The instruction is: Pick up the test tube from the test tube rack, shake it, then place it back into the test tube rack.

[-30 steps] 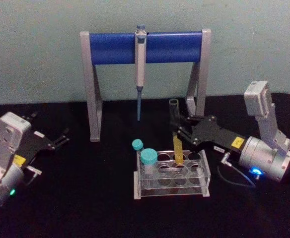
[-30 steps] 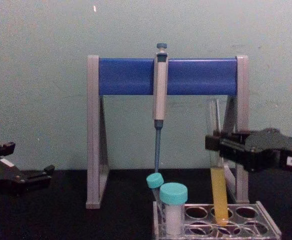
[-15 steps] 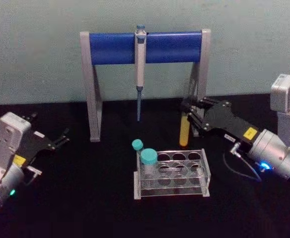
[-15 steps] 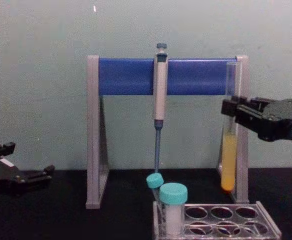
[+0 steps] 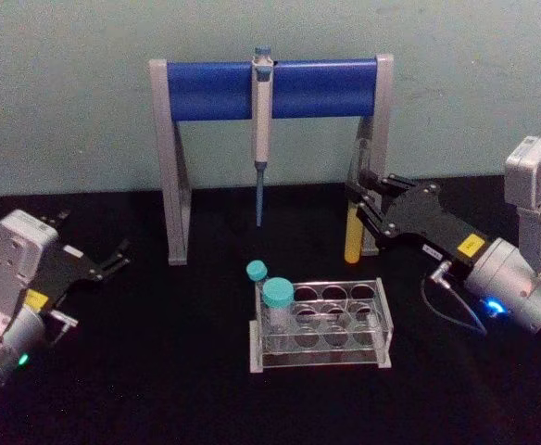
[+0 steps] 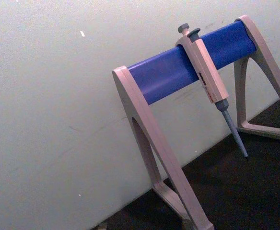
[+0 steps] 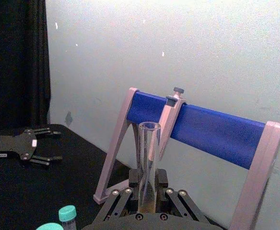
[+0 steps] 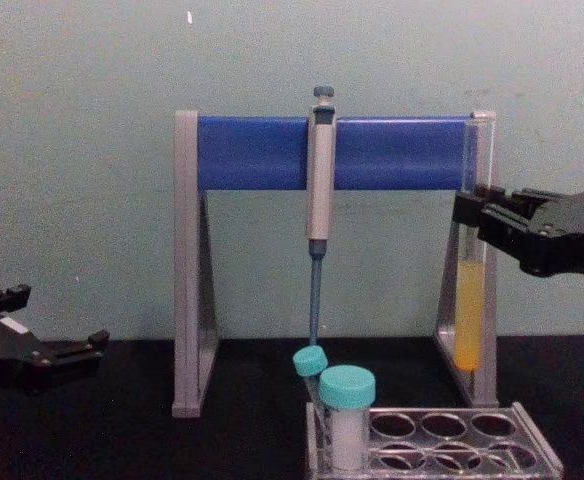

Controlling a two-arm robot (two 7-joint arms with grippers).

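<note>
The test tube, clear glass with yellow liquid in its lower part, hangs upright in the air behind and above the test tube rack. It is in front of the stand's right leg. My right gripper is shut on the test tube's middle, coming in from the right. In the right wrist view the open tube mouth rises between the fingers. The rack holds two teal-capped tubes in its left holes. My left gripper rests open at the far left of the table.
A tall grey-and-blue pipette stand stands against the wall, with a pipette hanging from its bar. Two teal-capped tubes sit at the rack's left end. The black table runs to the pale wall behind.
My right gripper has lifted the test tube out of the rack and carried it up, back and to the right. The left arm has stayed put.
</note>
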